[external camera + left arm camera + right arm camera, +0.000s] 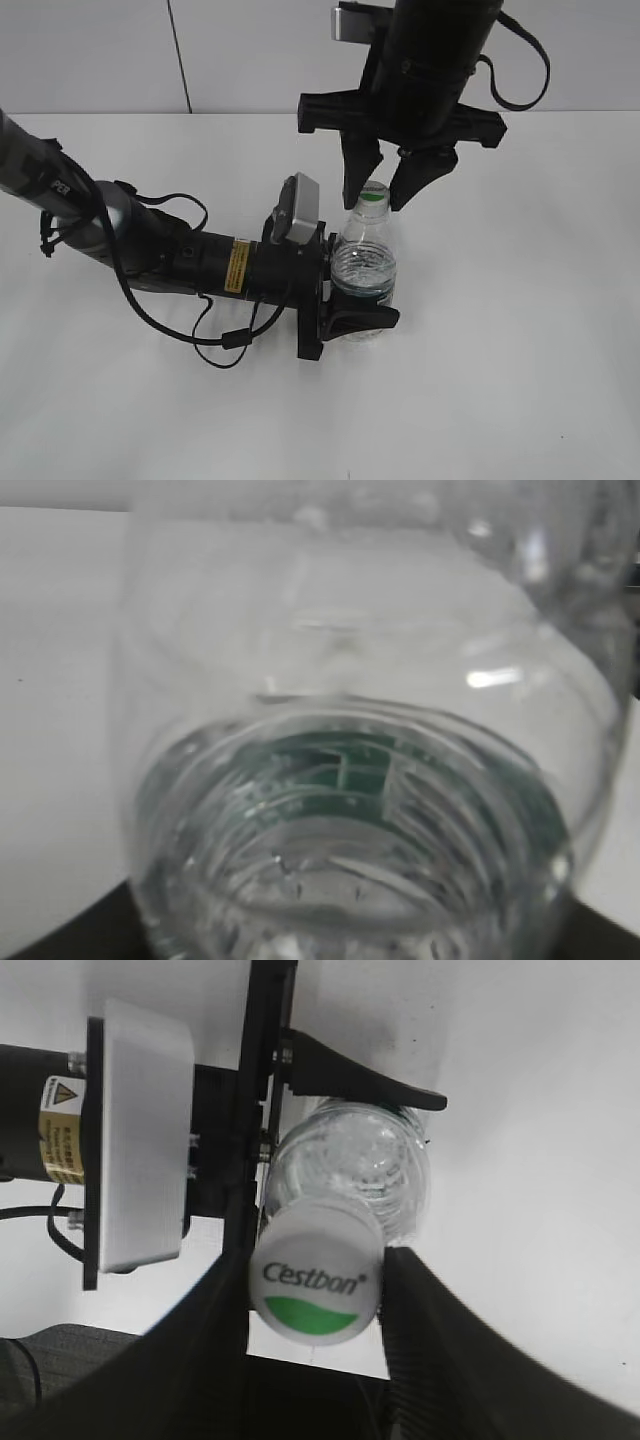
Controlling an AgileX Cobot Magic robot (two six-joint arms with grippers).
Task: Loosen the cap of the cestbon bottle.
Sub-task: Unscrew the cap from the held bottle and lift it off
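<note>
The cestbon bottle (364,262) stands upright on the white table, clear with water inside and a dark green label band. My left gripper (362,288) is shut on its body from the left. The bottle fills the left wrist view (350,780). The cap (373,192), white with a green patch, sits on top. In the right wrist view the cap (315,1285) reads "Cestbon" and the bottle (350,1160) stands below it. My right gripper (316,1305) comes straight down from above (381,197). Its fingers are closing in on both sides of the cap.
The white table (520,330) extends around the bottle. The left arm with its cables (160,250) lies low across the table's left side. The white wrist camera box (140,1130) sits just left of the bottle.
</note>
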